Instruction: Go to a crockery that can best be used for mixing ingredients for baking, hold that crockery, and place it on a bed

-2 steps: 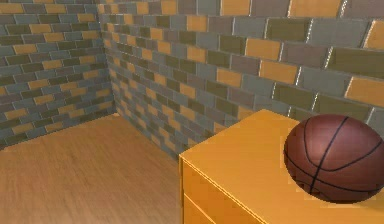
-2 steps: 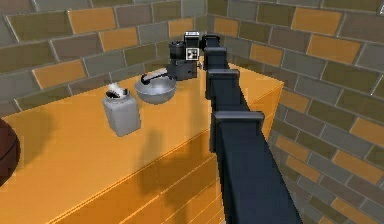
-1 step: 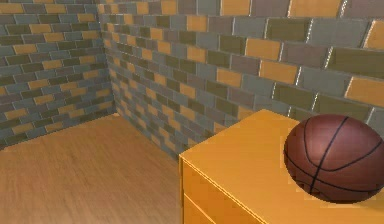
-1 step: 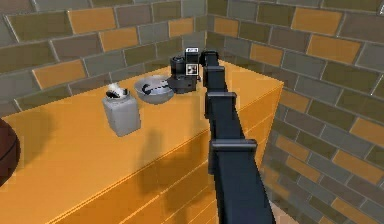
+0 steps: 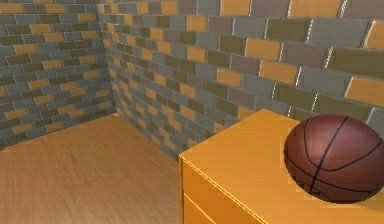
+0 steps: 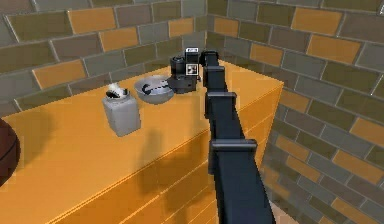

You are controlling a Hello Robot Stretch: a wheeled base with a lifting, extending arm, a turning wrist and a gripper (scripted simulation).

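One gripper near grey bowl, perhaps touching, orange dresser, basketball

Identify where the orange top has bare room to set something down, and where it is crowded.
Bare: the wide stretch of orange top between the basketball, the white container and the arm; also the strip between arm and brick wall. Crowded: the far end, where container, grey bowl and end effector cluster.

Orange dresser, brown basketball, grey bowl
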